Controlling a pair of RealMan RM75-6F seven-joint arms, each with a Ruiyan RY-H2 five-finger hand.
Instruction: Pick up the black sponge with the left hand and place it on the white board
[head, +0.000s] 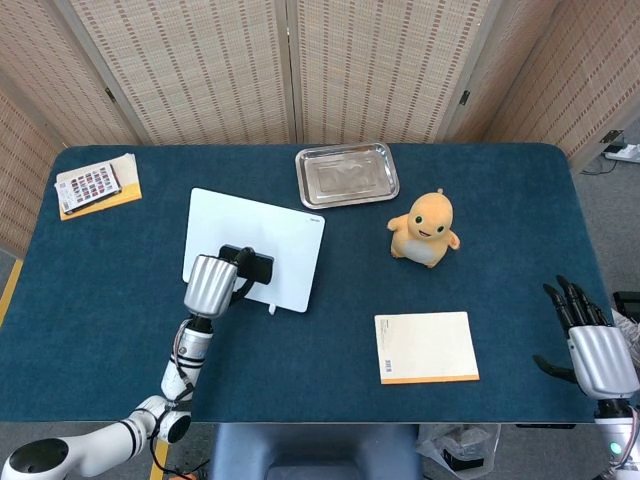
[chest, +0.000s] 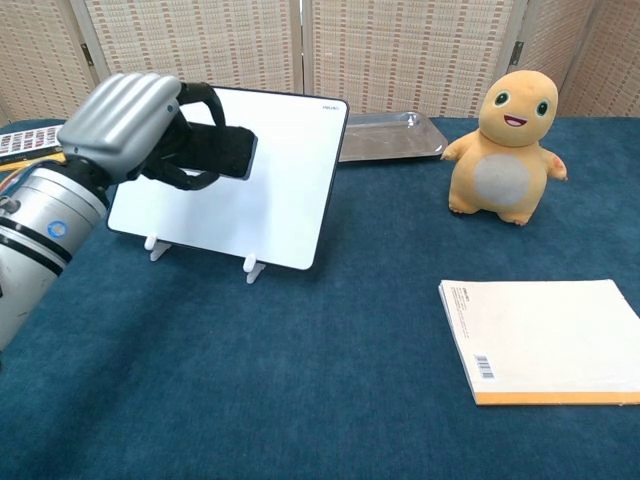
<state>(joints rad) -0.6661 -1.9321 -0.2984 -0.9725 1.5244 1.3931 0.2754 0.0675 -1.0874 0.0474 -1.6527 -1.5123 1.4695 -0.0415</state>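
The left hand (head: 212, 284) grips the one black sponge (head: 252, 267), fingers wrapped around it, and holds it over the lower part of the one white board (head: 285, 240); in the chest view the sponge (chest: 215, 150) shows against the board's upper left face (chest: 270, 190), raised above the table. Whether the sponge touches the board cannot be told. The board stands tilted back on two small white feet, its bottom edge at about 8 o'clock of the table's centre.

The right hand (head: 592, 350) is released, fingers spread and holding nothing, held above the table just inside its right edge at about 4 o'clock, well apart from everything.

On the blue table (head: 130, 330) lie or stand one metal tray (head: 347, 175) at 12 o'clock near the far edge, one orange plush toy (head: 428, 229) at about 2 o'clock, and one white book with an orange edge (head: 427, 347) at 5 o'clock close to the near edge. A small stack of cards and paper (head: 96, 185) sits at 10 o'clock near the left far corner.

Bare cloth runs along the left side, from the stack down to the near edge, and across the near edge between the left arm and the book. Another open stretch lies between the board and the toy, and the right side from the toy out to the edge is bare too.
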